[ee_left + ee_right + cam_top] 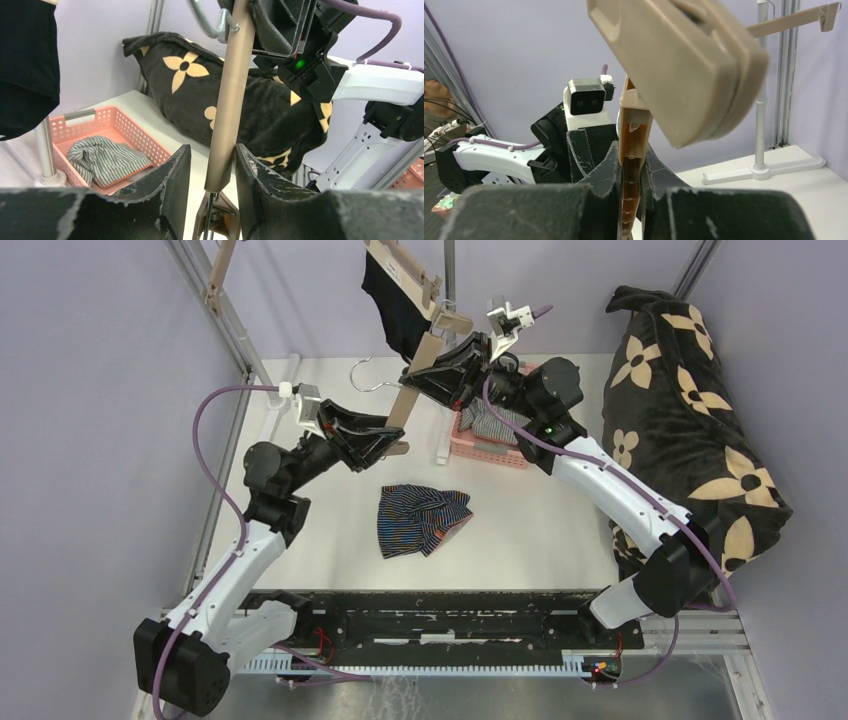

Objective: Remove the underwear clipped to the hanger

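Note:
The tan hanger (415,370) hangs tilted above the table with the black underwear (392,302) clipped at its upper end; the black cloth also shows in the left wrist view (25,75). My right gripper (432,375) is shut on the hanger's ribbed body (630,120), under a big tan clip (679,60). My left gripper (392,438) sits round the hanger's lower bar (225,125): one finger touches it and a gap shows at the other. The navy striped underwear (422,518) lies on the table. The grey-white underwear (490,425) lies in the pink basket (492,455).
The black flower-print blanket (690,410) is heaped at the right edge. A white stand with a pole (449,270) rises left of the basket, its foot (441,445) on the table. Metal frame posts (225,310) line the left side.

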{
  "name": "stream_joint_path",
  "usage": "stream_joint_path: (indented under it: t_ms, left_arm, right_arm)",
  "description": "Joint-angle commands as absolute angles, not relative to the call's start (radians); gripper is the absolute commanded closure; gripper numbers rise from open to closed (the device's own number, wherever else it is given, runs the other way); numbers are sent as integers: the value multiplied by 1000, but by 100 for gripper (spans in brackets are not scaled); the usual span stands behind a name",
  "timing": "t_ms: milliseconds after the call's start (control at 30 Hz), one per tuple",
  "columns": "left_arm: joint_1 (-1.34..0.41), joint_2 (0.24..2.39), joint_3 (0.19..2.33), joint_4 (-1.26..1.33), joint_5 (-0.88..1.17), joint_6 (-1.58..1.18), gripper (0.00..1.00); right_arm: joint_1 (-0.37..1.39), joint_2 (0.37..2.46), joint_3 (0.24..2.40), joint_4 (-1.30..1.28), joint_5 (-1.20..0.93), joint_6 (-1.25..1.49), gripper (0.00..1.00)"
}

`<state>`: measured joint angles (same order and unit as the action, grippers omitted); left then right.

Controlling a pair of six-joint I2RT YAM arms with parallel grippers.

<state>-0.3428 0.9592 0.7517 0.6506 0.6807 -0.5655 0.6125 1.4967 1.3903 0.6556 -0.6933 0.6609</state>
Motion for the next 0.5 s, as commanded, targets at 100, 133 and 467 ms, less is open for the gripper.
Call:
stream_joint_path:
  t_ms: [100, 133, 467]
  left_arm:
    - [-342, 975, 792, 668, 758, -598, 56]
    - [-342, 970, 790, 673, 758, -594, 59]
    - [-342, 923, 836, 603, 733, -566, 97]
  right_arm:
    - [620, 1472, 1440, 689, -704, 649, 99]
    - [620, 1473, 1440, 691, -704, 649, 99]
    - [623, 1472, 1427, 678, -683, 636, 99]
